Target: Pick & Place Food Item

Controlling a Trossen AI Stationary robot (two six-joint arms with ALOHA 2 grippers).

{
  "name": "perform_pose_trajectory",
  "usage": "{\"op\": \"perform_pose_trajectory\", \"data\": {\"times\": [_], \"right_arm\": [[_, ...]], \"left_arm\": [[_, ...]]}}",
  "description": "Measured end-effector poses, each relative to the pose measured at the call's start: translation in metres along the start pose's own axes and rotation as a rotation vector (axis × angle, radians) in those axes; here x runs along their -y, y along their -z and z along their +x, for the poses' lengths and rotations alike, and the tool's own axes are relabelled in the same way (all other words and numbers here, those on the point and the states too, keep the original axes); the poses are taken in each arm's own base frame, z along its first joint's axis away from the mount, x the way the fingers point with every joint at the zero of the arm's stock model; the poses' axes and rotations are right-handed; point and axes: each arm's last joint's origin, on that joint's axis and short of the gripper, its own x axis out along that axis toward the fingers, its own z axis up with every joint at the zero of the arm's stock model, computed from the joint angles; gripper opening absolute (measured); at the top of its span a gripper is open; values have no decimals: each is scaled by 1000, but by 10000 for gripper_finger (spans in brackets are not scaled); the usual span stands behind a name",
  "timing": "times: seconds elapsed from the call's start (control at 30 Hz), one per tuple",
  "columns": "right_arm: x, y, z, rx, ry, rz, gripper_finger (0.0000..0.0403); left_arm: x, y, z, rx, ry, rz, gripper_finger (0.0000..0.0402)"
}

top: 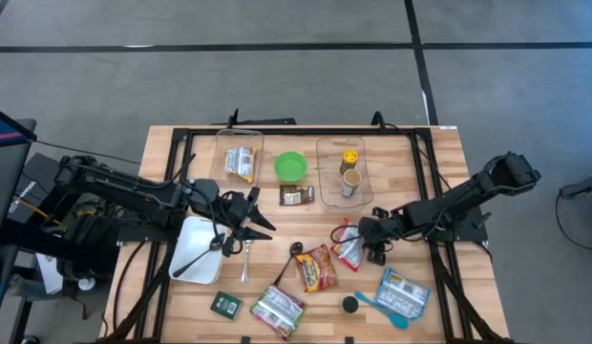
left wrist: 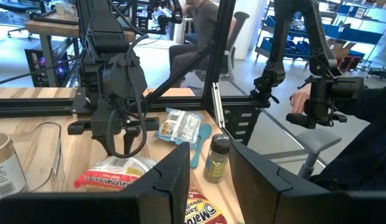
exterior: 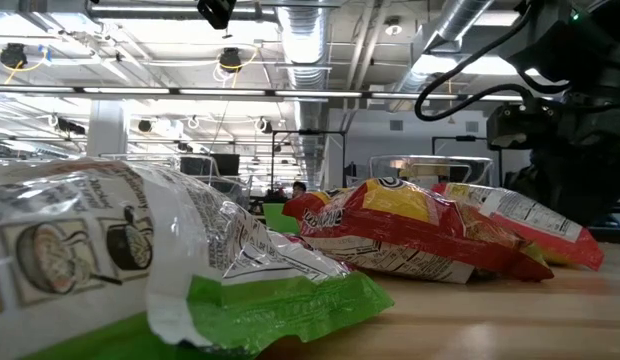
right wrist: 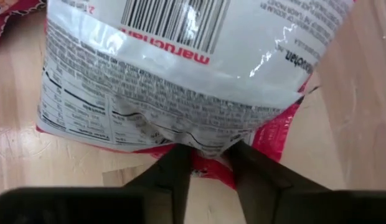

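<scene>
The red and white ramen packet [top: 348, 248] lies near the middle of the desk [top: 439, 153], its long axis running from the right gripper [top: 359, 232] toward the front edge. That gripper's fingers [right wrist: 180, 163] are clamped on the packet's red sealed edge. The left gripper [top: 263, 222] hovers beside the white bowl [top: 196, 250], fingers apart.

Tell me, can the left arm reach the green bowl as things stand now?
Probably yes. The left gripper hangs just below the green bowl in the high view, over bare table. Only a small dark packet lies across that path, just below the bowl.
</scene>
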Motion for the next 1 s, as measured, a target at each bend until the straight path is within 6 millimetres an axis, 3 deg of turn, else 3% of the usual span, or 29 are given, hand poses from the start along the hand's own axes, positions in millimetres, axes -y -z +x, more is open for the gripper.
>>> {"op": "perform_pose_trajectory", "data": {"times": [0.37, 0.7, 1.0], "right_arm": [[0, 1, 0, -4, 0, -10, 5], [-1, -1, -1, -1, 0, -14, 1], [-10, -20, -11, 58, 7, -78, 0]], "left_arm": [[0, 0, 0, 0, 0, 0, 108], [0, 0, 0, 0, 0, 0, 108], [0, 0, 0, 0, 0, 0, 108]]}}
